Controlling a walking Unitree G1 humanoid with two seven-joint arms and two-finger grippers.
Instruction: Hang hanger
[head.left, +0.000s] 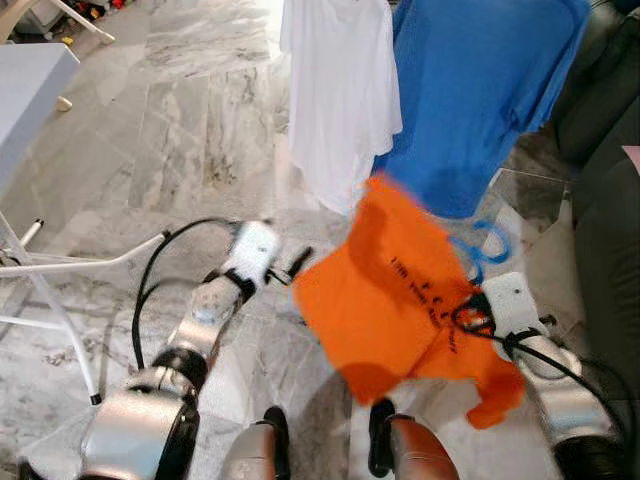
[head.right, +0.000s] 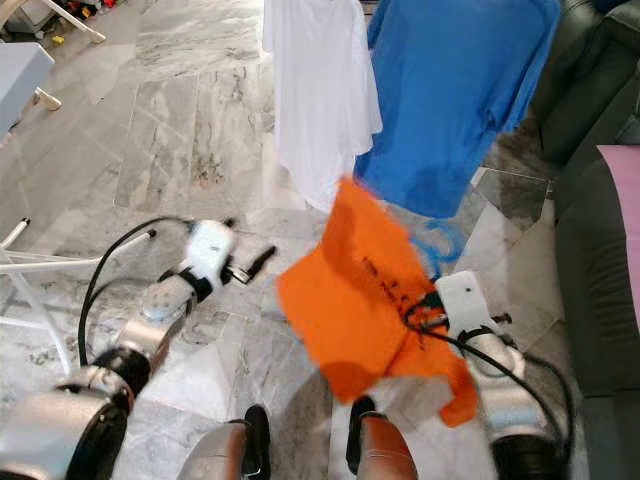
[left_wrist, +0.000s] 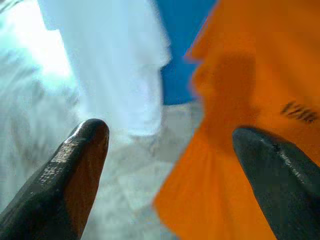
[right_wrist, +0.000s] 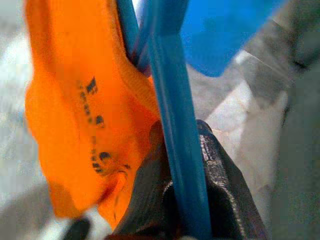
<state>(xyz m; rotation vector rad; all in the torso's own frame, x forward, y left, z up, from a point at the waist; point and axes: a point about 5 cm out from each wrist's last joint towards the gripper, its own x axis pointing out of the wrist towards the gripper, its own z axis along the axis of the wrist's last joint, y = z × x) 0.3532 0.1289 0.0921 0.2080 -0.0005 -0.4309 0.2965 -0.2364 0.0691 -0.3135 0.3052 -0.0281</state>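
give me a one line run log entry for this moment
right gripper: shut on blue hanger carrying orange shirt | left gripper: open, empty, beside shirt | white shirt, blue shirt: hanging ahead

Two silver arms with black elbow joints end in white wrist housings trailing looping black cables, the left pincer (head.left: 298, 264) showing long, glossy black, tapered fingers (left_wrist: 75, 175).

Glossy grey-veined marble floor (head.left: 200, 130); soft matt cloth orange shirt (head.left: 400, 290), white shirt (head.left: 340, 90) and blue shirt (head.left: 480, 90); smooth blue plastic hanger (right_wrist: 175, 130)
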